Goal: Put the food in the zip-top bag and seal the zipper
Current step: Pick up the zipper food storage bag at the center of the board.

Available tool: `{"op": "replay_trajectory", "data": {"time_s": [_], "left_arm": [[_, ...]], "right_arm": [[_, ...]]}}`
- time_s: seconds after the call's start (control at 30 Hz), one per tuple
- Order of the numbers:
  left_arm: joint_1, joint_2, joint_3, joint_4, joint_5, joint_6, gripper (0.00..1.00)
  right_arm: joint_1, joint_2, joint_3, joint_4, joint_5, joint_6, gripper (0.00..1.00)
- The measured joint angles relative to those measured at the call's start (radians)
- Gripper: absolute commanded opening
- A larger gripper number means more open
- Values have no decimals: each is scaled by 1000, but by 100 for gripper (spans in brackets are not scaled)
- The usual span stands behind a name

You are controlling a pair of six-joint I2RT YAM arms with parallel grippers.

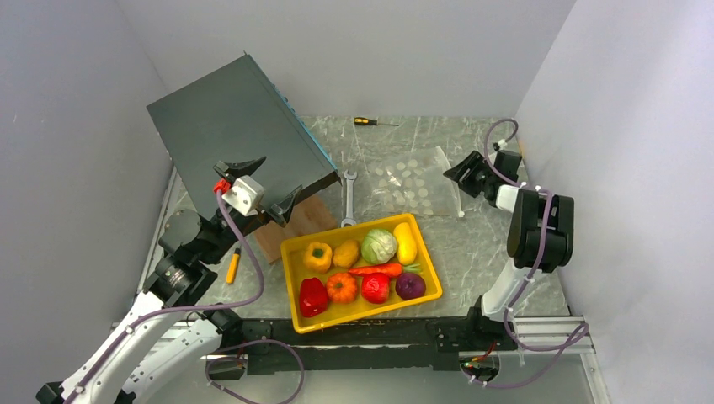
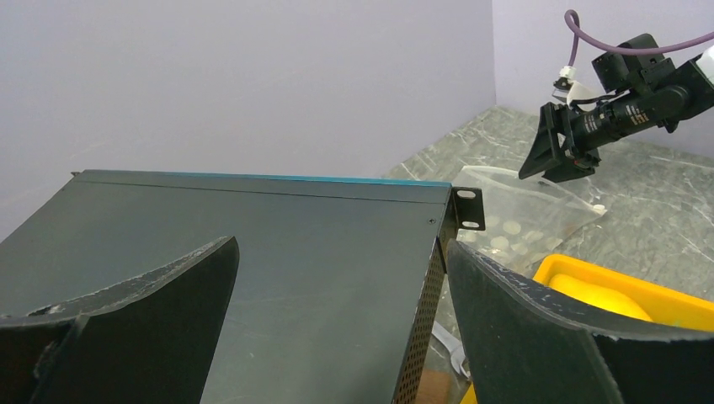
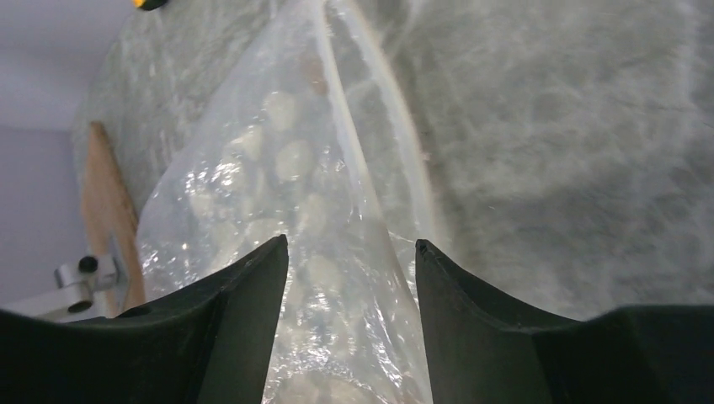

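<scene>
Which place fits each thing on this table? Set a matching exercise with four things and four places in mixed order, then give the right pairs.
Things
1. clear plastic bag of pale discs
2. silver metal wrench
3. purple toy onion
4. yellow-handled screwdriver

Places
A. inside the yellow plastic tray
B. right up by the far wall
C. at the tip of the right gripper
D. between the dark metal box and the bag

Pairs: 1-C, 2-D, 3-A, 4-B

Food (image 1: 379, 247) in tray (image 1: 370, 313); pale round discs in bag (image 1: 410, 181).
</scene>
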Motion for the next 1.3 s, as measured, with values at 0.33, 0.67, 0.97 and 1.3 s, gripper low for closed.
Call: {"op": "replay_trajectory", "data": {"time_s": [0.33,0.67,0.97,1.3], "left_arm": [[0,0,0,0,0,2,99],[-18,29,0,-2,-2,2,99],[-27,52,0,-6,-17,25,99],[-28,86,-19,10,-60,69,99]], "right_arm": [[4,82,-5,180,-170,62,35],[35,83,-20,189,-166,51,46],[16,77,29,79,-135,56,38],[45,149,18,254,-241,166,33]]}}
